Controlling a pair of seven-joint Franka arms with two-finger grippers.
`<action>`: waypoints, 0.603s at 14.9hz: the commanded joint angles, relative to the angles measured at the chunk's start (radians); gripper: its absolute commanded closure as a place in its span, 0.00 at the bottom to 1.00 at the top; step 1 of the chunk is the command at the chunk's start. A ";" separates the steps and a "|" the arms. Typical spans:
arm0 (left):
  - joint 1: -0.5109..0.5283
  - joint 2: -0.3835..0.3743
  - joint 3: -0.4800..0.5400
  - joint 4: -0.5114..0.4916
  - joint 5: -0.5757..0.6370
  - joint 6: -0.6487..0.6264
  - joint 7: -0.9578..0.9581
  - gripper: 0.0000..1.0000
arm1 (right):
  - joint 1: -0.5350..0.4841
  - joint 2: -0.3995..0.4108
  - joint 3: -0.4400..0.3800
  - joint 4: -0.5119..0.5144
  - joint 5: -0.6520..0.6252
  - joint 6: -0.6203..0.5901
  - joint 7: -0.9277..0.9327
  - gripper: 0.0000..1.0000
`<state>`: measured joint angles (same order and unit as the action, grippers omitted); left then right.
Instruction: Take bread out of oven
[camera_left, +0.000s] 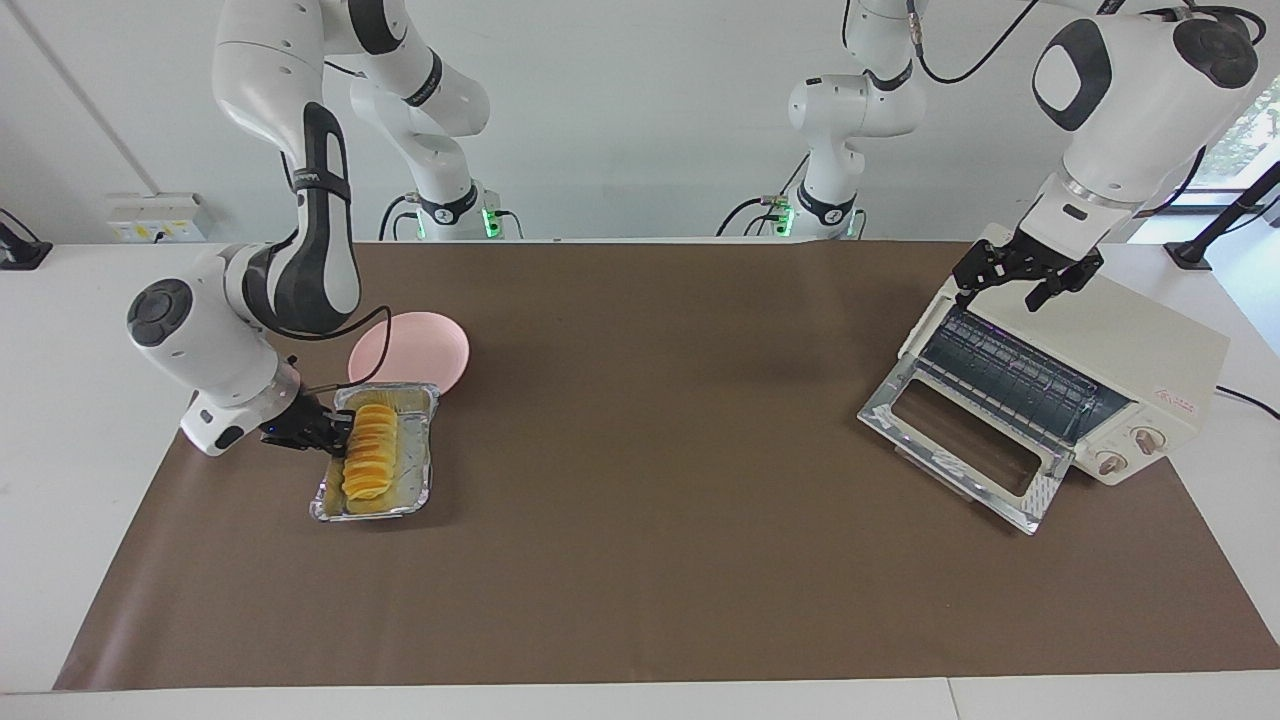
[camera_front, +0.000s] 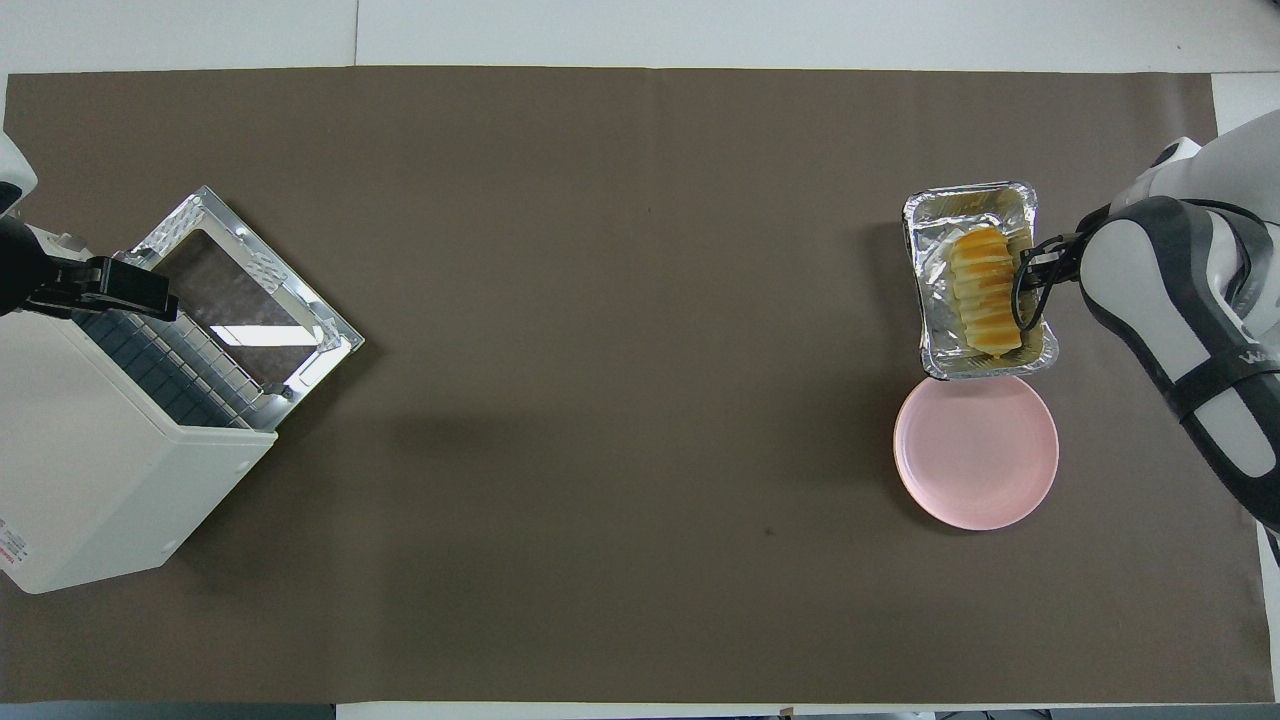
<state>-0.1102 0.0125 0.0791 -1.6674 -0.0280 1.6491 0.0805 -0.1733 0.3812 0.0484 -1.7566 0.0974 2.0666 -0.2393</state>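
Bright, even room light fills both views, and everything stays sharp from edge to edge. Soft, faint shadows lie on the brown mat (camera_left: 660, 480) under the arms. The oven (camera_front: 110, 470) door's glass (camera_front: 245, 320) carries a white glare patch, and the foil tray (camera_front: 935, 300) glints.

oven (camera_front: 90, 470) cut by overhead edge | right gripper (camera_left: 338, 435) fingers hide tray's (camera_left: 415, 480) wall

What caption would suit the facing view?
Right gripper grips the foil tray holding bread; left gripper waits over the open oven.
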 joint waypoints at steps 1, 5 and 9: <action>0.012 0.007 -0.005 0.021 -0.009 -0.022 -0.005 0.00 | -0.008 -0.002 0.011 -0.014 0.004 0.026 -0.018 1.00; 0.012 0.007 -0.005 0.021 -0.009 -0.022 -0.005 0.00 | 0.000 -0.005 0.011 -0.017 0.002 0.020 -0.017 0.60; 0.012 0.007 -0.005 0.021 -0.009 -0.022 -0.005 0.00 | 0.014 -0.007 0.013 0.017 0.002 0.007 -0.008 0.00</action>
<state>-0.1102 0.0125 0.0791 -1.6674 -0.0280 1.6491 0.0805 -0.1636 0.3806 0.0550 -1.7516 0.0975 2.0669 -0.2394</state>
